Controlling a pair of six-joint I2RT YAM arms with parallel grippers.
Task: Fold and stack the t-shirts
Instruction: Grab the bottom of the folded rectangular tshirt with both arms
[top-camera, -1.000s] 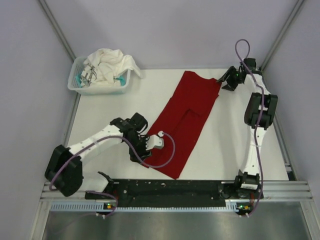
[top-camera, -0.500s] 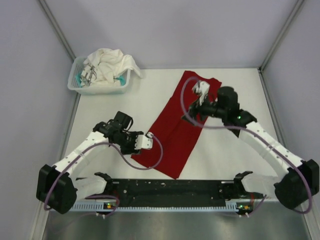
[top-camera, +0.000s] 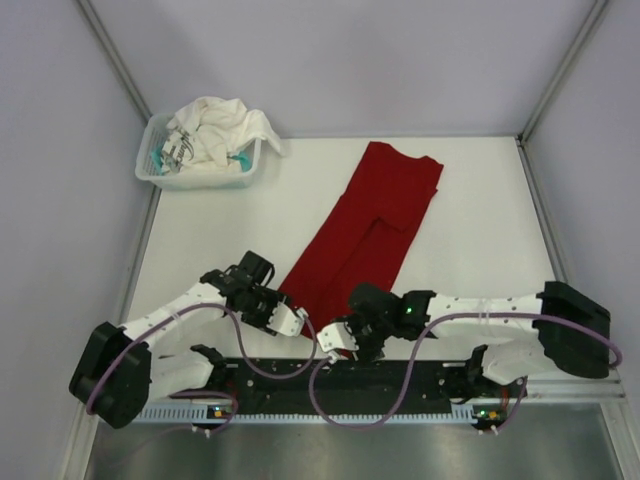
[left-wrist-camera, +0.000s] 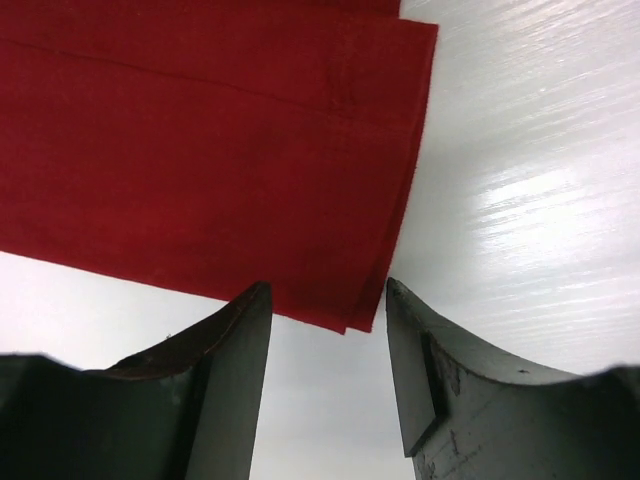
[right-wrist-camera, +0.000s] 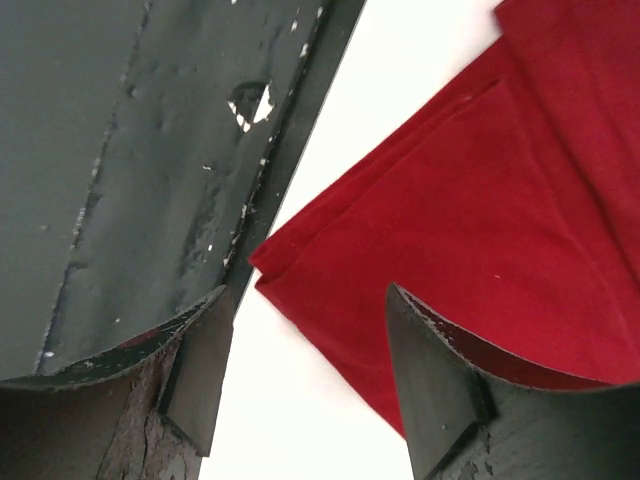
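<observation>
Red shirt (top-camera: 370, 225): folded strip on desk (top-camera: 210, 230), long axis from near-centre to far-right.
Left fingers (top-camera: 293, 320): open, near-left corner just ahead between them.
Right fingers (top-camera: 338, 338): open, near-right corner likewise.
Judgement: both arms equally near the hem.

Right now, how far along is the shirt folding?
Done: red shirt folded lengthwise into a long strip on the table. In hand: left jaws and right jaws open at its near corners, gripping nothing. Left: cross-folds, then the white shirt, crumpled in the basket, and stacking.
</observation>
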